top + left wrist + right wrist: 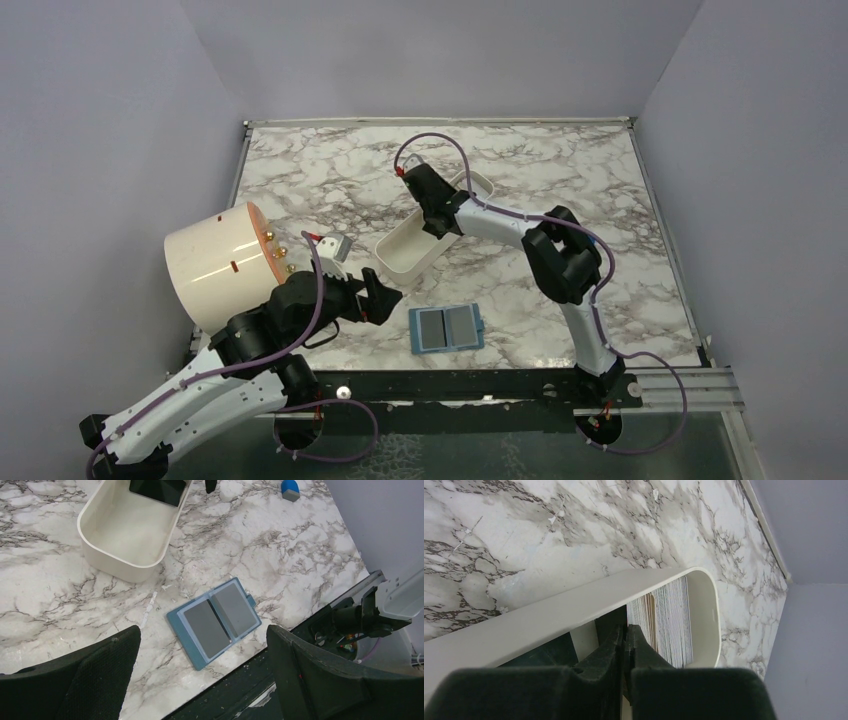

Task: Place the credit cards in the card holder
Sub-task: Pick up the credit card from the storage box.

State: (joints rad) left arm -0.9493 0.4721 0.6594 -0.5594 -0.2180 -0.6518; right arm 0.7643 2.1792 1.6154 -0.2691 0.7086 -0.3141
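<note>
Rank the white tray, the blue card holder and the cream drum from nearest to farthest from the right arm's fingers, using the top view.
1. White tray: the right fingers sit over it, mid-table.
2. Blue card holder: lying open, towards the near edge.
3. Cream drum: far over at the left side.

Left arm (205, 385): bent low, reaching forward. Left claw (385, 297): fingers spread wide. Right arm (562, 262): elbow folded, forearm angled left. Right claw (437, 224): pointed down, fingers pressed together.
</note>
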